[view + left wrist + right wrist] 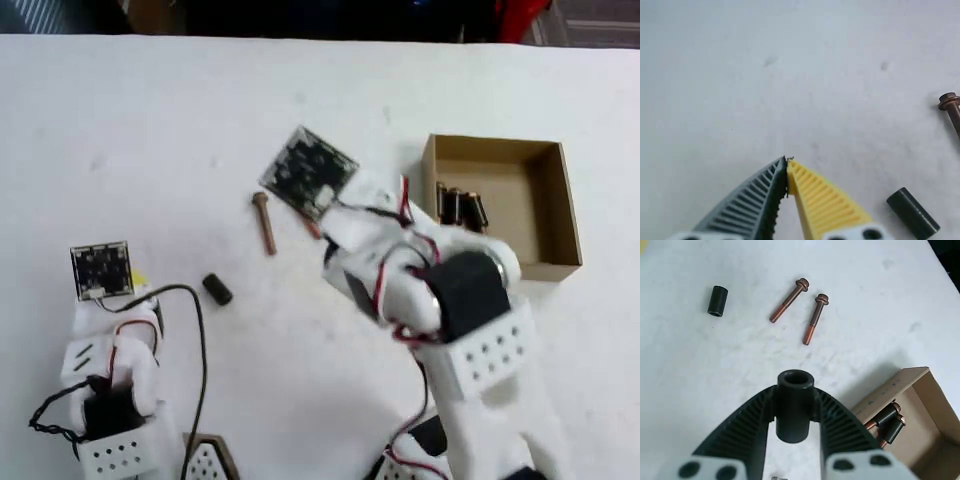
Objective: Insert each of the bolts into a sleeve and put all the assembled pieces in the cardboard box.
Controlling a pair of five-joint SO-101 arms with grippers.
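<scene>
A white table (150, 100) carries everything. The right arm (470, 310) stretches out from the near edge towards the middle of the table, its wrist just beside the cardboard box (525, 215). The left arm (110, 390) sits folded at the near left corner.

The cardboard box stands open on the table's right side. Assembled pieces (460, 207), bolts already in their black sleeves, lie side by side against its left wall. They look like three, though the high view is too soft for a sure count.

The right gripper (795, 390) pinches a black sleeve (795, 412) between its dark ribbed fingers, the sleeve's open bore facing up at the wrist camera. The left gripper (786, 162) has its grey and yellow fingers pressed together at the tips, with nothing between them, low over bare table.

Two copper-coloured bolts lie loose near the table's middle, the first bolt (788, 300) just beside the second bolt (815, 319), not touching, heads pointing away from the arms. A loose sleeve (217, 289) lies on its side between the first bolt and the left arm, apart from both.
</scene>
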